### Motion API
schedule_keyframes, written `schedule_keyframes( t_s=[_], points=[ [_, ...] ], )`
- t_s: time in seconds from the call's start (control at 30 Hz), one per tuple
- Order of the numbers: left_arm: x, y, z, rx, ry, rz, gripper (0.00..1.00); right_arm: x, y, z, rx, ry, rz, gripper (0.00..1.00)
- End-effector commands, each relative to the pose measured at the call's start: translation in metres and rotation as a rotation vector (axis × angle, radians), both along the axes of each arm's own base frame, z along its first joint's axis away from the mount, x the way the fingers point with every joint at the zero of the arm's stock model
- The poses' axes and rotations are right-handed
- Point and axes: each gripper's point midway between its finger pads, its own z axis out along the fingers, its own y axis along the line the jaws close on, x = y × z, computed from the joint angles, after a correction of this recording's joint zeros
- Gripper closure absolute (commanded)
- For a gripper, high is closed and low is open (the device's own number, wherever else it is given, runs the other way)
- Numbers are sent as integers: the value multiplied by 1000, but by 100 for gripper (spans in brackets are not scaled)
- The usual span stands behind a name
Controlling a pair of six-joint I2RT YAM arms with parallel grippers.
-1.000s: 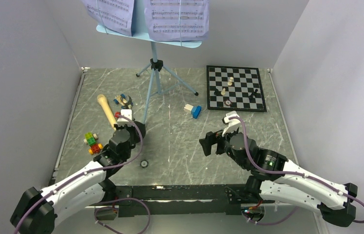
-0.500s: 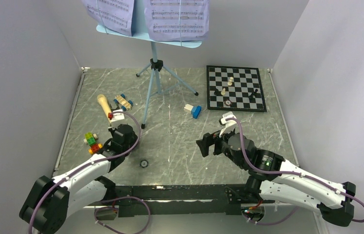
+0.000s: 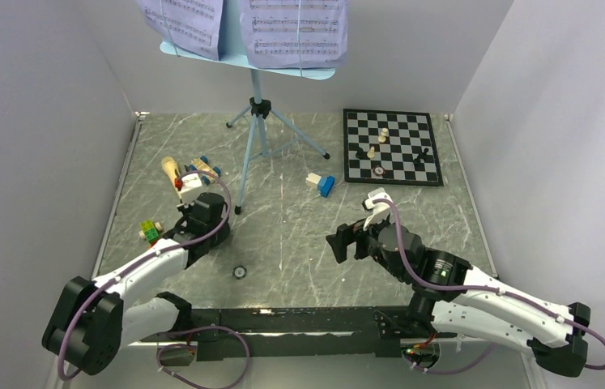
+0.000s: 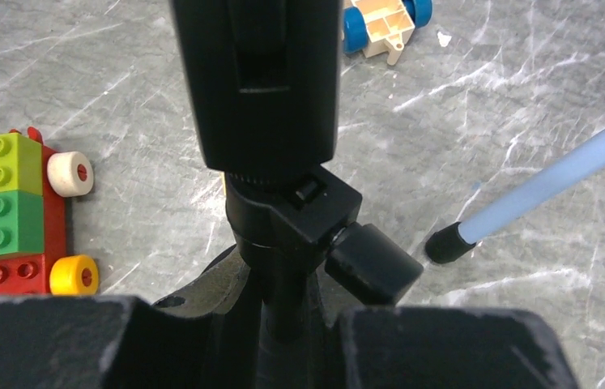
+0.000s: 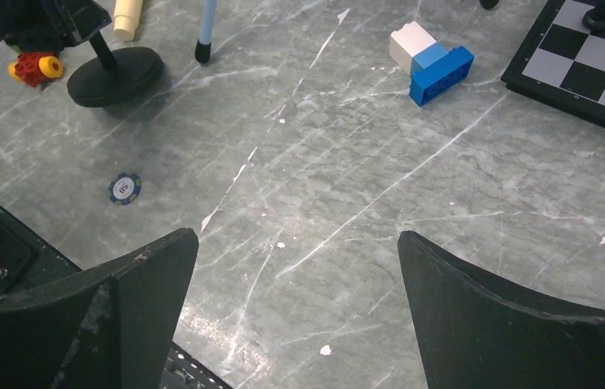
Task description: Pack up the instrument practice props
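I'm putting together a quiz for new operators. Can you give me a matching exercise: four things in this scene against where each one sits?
Things:
1. sheet music
2. mic stand
3. poker chip
4. blue brick

Places:
a. beside a white block
b. lying flat by itself, nearest the arm bases
c. stem between the left jaws
d. up on the music stand

Pairs: 1-d, 2-c, 3-b, 4-a
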Motion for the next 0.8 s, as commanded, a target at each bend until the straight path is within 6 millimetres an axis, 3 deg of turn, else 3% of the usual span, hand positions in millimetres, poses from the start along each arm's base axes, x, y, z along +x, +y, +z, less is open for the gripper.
schedule_keyframes(
  t_s=[0.0,0.2,0.4,0.5,0.6,0.77],
  points=[
    [6,2,37,27,-25,-11,100,-2,-1,17,59,-40,7,0],
    [-7,24,108,122,-116,-3,100,-3,1,22,77,-47,25,0],
    [3,85,157,161,-178,121,100,-4,6,24,84,-52,46,0],
    [18,117,167,158,-214,191,100,-4,8,29,104,-57,52,0],
    [35,148,164,143,-234,261,100,-6,13,30,117,-58,72,0],
    [64,179,155,160,-288,290,100,-5,17,28,104,-49,82,0]
  ],
)
